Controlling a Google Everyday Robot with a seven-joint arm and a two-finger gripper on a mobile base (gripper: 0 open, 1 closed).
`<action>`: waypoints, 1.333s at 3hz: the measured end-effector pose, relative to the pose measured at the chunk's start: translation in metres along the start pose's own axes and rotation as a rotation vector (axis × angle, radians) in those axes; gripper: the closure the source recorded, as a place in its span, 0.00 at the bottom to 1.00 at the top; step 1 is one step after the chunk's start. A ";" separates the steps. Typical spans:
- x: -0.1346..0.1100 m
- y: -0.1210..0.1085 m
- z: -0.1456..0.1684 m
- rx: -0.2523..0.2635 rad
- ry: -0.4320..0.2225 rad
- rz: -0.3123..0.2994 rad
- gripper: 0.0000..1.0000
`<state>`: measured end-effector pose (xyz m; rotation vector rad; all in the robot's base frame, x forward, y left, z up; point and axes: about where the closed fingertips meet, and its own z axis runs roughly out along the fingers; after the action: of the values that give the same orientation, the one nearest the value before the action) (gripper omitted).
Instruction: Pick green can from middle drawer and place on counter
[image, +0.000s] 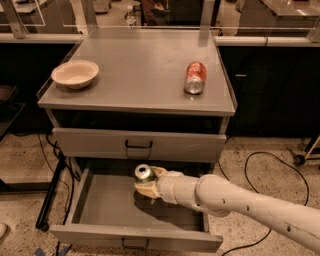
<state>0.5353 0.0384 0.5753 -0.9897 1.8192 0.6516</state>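
Observation:
The green can (144, 174), silver top up, stands upright above the open middle drawer (107, 207). My gripper (147, 182) reaches in from the right on a long white arm and is shut on the can, its pale fingers on either side of it. The can looks slightly raised off the drawer's grey floor, near the back middle. The counter (140, 70) is the broad grey top above, well clear of the gripper.
A beige bowl (75, 74) sits at the counter's left. An orange-red can (194, 77) lies on its side at the counter's right. A shut drawer front with a black handle (138, 145) hangs just above the can. Cables lie on the speckled floor.

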 end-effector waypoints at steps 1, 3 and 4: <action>-0.020 0.006 -0.013 -0.005 -0.003 -0.020 1.00; -0.078 0.017 -0.046 0.022 -0.011 -0.130 1.00; -0.078 0.017 -0.046 0.022 -0.011 -0.130 1.00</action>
<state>0.5180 0.0397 0.6659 -1.0776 1.7329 0.5552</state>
